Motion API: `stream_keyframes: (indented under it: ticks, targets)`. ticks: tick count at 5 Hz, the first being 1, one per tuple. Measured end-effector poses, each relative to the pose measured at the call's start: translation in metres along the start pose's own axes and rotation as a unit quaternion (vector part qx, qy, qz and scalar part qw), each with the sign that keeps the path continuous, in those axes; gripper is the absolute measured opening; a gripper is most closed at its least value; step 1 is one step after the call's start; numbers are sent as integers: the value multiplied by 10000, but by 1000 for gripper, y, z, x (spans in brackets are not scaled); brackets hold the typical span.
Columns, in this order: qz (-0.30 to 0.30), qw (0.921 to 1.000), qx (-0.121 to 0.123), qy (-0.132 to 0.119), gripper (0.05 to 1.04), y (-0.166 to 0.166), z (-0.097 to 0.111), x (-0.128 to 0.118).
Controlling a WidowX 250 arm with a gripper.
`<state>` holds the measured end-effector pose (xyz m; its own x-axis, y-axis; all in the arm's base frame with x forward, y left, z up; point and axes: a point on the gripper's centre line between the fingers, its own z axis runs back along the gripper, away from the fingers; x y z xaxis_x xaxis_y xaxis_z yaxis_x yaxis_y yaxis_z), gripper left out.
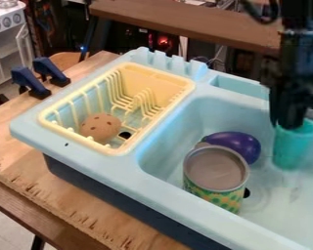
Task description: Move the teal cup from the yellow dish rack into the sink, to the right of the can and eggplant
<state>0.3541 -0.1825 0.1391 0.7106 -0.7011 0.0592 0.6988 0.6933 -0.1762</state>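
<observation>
1. Patterned can [214, 183] placed nearest, in sink [277, 215]; purple eggplant [241, 145] seen just behind.
2. Teal cup [293, 149] seen at the view's right, apart from both; long axis near upright.
3. Gripper [288, 121] seen directly above, lower end at cup's rim; whether clamped or apart cannot be told.
4. Brown speckled ball [100, 128] set in yellow rack [160, 83], well apart.

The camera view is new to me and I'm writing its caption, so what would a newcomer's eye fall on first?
Probably the glossy purple eggplant in the pale blue sink, just behind an upright, patterned can. Next, the black gripper at the top of a teal cup on the right. Then the yellow rack on the left, with a brown, dark-dotted object inside.
</observation>
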Motion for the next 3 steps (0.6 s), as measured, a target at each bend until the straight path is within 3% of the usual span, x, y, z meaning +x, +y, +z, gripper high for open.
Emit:
stream_keyframes:
  ticks: [1,2,3]
  targets:
    - [-63,9998,-74,185,97,-12,-18,-6]
    - [-187,9997,-63,119,120,-17,-17,-3]
    - [-348,9993,-18,126,313,-22,-16,4]
